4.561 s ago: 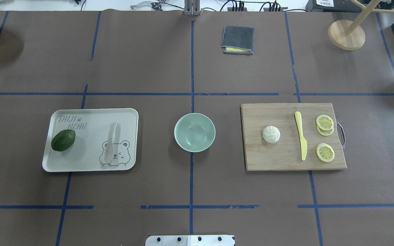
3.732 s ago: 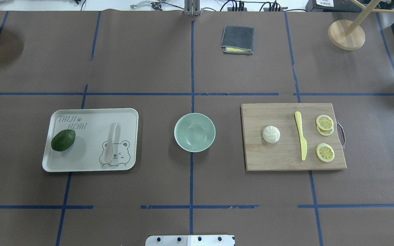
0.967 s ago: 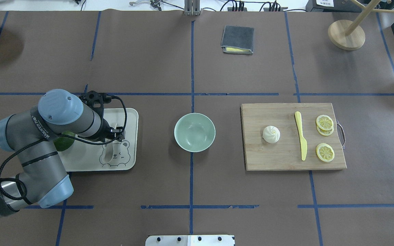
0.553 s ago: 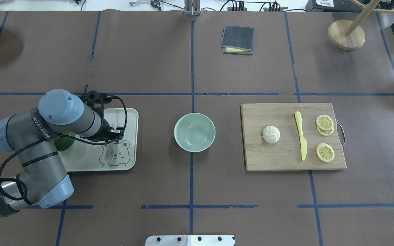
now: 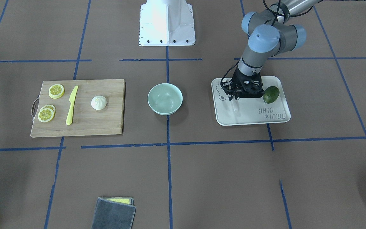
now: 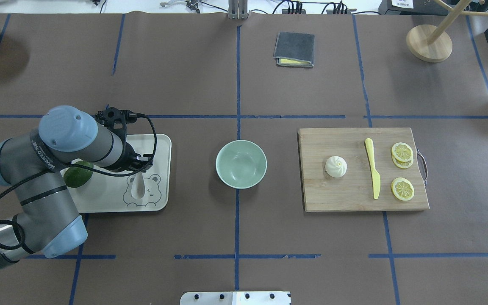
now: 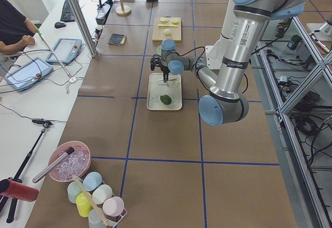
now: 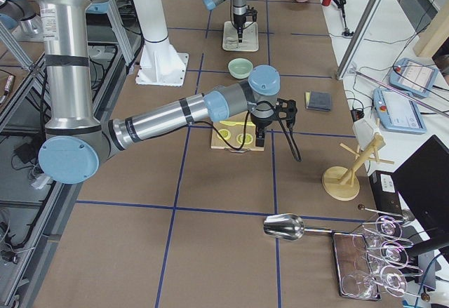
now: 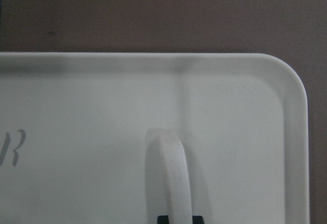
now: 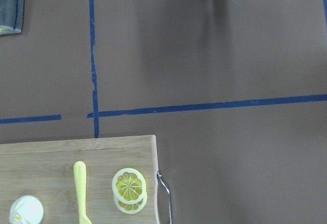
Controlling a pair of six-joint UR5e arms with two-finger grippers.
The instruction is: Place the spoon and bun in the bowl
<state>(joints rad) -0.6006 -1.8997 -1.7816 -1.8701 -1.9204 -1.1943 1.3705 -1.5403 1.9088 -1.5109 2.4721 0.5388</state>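
The pale spoon (image 6: 138,189) lies on the white bear tray (image 6: 159,144), scoop toward the robot. My left gripper (image 6: 141,163) stands over its handle. In the left wrist view the two dark fingertips (image 9: 163,219) press on either side of the handle (image 9: 172,178). The mint-green bowl (image 6: 241,164) stands empty at the table's middle. The white bun (image 6: 336,166) sits on the wooden cutting board (image 6: 345,195). My right gripper (image 8: 261,139) hangs high past the board's handle end. It is open.
A green avocado (image 6: 78,178) lies on the tray beside my left wrist. A yellow knife (image 6: 372,173) and lemon slices (image 6: 402,188) share the board. A folded grey cloth (image 6: 294,49) and a wooden stand (image 6: 429,42) are at the far side.
The left arm came in from the left and lowered its gripper onto the spoon's handle. Since 0.6 s ago the scoop has shifted slightly right and away from the robot.
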